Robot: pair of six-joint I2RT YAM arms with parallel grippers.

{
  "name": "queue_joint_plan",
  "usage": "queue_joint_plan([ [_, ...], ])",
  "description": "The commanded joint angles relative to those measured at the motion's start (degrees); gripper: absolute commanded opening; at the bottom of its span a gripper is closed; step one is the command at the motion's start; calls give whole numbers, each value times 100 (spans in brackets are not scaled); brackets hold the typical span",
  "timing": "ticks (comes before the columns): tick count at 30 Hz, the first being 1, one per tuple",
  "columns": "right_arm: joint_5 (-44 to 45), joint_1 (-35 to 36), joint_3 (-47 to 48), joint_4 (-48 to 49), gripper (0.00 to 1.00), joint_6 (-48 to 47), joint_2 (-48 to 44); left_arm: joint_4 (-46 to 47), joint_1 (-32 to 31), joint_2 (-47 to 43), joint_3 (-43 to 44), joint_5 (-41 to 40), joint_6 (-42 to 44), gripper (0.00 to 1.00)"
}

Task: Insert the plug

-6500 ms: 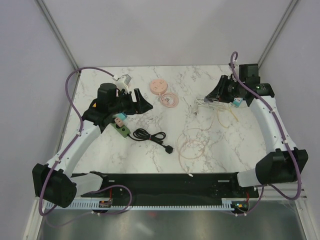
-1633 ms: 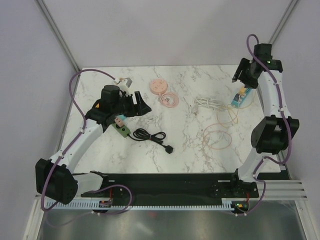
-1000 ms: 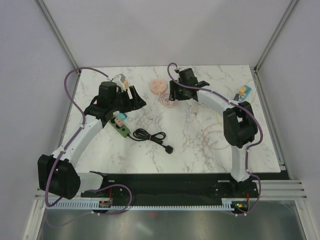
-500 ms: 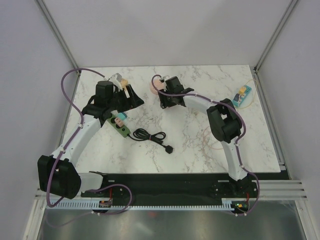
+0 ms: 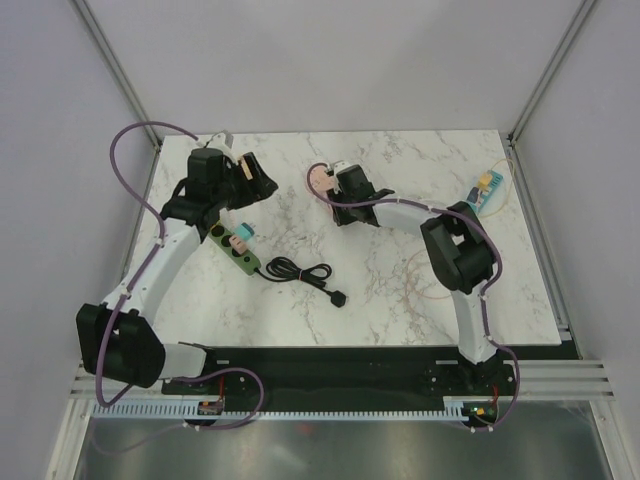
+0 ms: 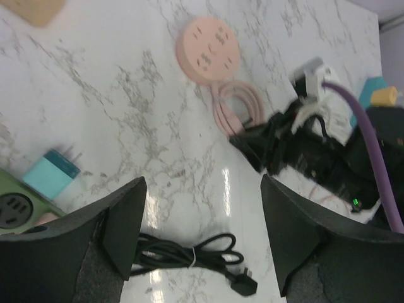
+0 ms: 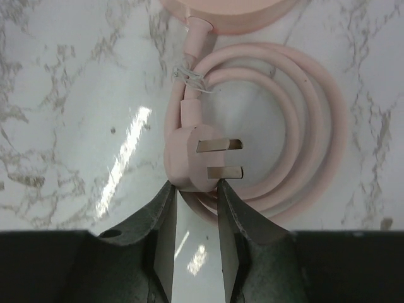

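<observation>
Right claw [image 7: 194, 187] — tight on plug [image 7: 188, 154] (pink)

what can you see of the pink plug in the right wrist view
The pink plug looks like smooth matte plastic. It lies on the marble table with two flat metal prongs showing, pointing sideways. Its pink cable is coiled around it, bound by a thin twist tie near the neck, and runs to the round pink power strip. The right pincer is shut on the plug's end away from the neck, a finger on each side.
</observation>
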Motion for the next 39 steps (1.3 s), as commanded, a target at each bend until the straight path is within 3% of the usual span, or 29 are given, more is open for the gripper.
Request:
queue_joint_plan([
  [1, 279, 27, -766, -362, 33, -75, -620, 221, 86, 418, 604, -951, 455, 80],
  [5, 138, 10, -1408, -186, 33, -145, -1174, 344, 218, 1112, 1025, -1394, 1138, 83],
  [10, -98, 27, -2050, -283, 48, -145, -1798, 90, 385, 2410, 2009, -1621, 1712, 84],
  [17, -591, 18, -2051, -204, 68, 74, -2606, -130, 552, 3915, 3389, -1710, 2607, 86],
  [21, -689, 27, -2165, -81, 79, 145, -3335, -841, 587, 4890, 4557, -1762, 2925, 91],
  [26, -618, 27, -2270, 103, 83, 390, -3811, -860, 666, 5349, 5051, -1948, 3364, 100],
  [33, 304, 18, -2306, 78, 86, 558, -4189, -1115, 790, 5780, 5473, -1622, 3540, 99],
  [39, 296, 18, -2244, -10, 86, 576, -4058, -1115, 798, 6044, 5570, -1588, 3874, 96],
])
